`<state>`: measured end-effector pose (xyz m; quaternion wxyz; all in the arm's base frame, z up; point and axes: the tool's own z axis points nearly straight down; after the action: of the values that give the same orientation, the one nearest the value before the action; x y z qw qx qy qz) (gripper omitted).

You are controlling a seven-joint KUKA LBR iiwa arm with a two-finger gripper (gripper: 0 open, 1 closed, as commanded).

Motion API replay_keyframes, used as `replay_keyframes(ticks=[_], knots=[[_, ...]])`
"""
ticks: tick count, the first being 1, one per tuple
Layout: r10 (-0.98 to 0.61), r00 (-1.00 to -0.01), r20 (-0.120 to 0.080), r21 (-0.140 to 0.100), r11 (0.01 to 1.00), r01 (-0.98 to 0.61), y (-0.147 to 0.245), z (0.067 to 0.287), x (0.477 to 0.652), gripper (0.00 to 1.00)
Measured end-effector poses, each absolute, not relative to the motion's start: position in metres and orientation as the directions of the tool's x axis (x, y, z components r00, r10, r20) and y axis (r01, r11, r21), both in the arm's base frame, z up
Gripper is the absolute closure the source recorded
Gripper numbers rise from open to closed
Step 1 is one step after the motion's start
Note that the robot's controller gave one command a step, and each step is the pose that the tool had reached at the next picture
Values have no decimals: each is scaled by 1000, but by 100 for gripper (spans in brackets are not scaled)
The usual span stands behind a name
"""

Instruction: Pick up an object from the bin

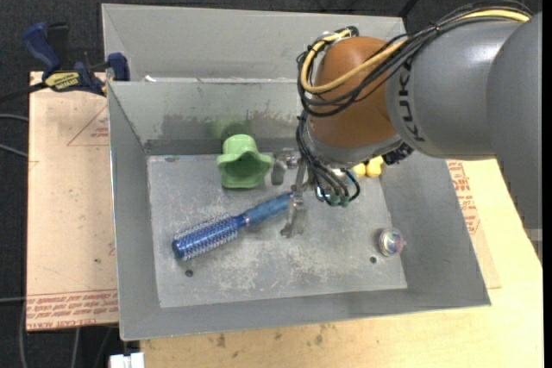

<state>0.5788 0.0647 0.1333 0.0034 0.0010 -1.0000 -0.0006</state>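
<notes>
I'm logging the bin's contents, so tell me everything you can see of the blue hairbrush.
The blue hairbrush lies flat on the bin floor, slanting: its round bristled head points lower left, its smooth, plastic-looking handle upper right. The handle ends at the gripper; whether they touch cannot be told. The green cup sits apart, above it.

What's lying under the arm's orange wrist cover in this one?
A yellow thing pokes out at its lower right edge, and the rest of it is covered. The gripper is at the handle end of the blue hairbrush.
</notes>
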Motion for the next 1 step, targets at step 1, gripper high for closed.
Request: replay_keyframes(ticks=[1], knots=[[64, -998, 5, 1, 998, 64, 73, 66, 584, 0]])
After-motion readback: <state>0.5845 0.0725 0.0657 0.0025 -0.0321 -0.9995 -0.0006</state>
